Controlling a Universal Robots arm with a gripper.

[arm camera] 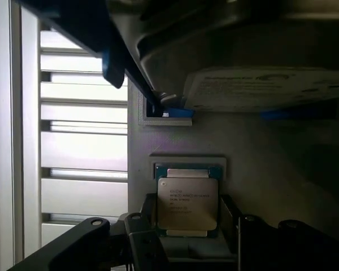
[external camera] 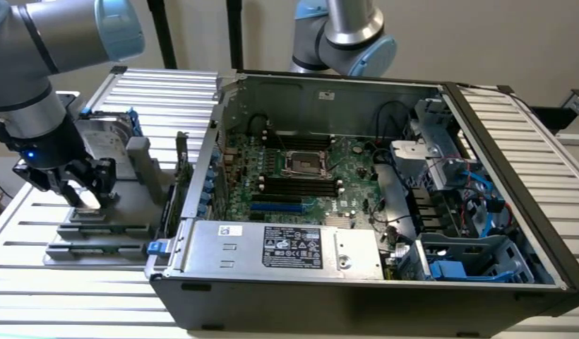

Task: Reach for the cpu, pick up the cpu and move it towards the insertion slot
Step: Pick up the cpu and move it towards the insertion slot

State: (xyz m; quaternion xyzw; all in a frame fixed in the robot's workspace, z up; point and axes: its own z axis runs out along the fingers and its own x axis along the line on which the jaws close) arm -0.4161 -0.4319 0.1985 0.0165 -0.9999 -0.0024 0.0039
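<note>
The cpu (arm camera: 187,200), a small square chip with a silver-grey top and printed text, lies between my gripper's (arm camera: 187,217) two dark fingers (arm camera: 148,213), just in front of its shallow grey holder recess (arm camera: 186,162). The fingers press against both of its side edges. In the exterior view my gripper (external camera: 80,189) hangs low over the grey fixture plate (external camera: 92,236) at the exterior view's left, with the cpu (external camera: 85,195) showing bright between the fingers. The insertion slot (external camera: 303,164), a metal-framed square socket, sits on the green board inside the open computer case, well to the exterior view's right of my gripper.
An upright silver hard drive (external camera: 106,138) with blue-edged bracket stands just behind my gripper. The case wall (external camera: 190,176) rises between the fixture and the motherboard. A power supply (external camera: 280,247) fills the case front. A second robot arm (external camera: 342,35) stands behind the case. Slatted table (external camera: 44,296) surrounds everything.
</note>
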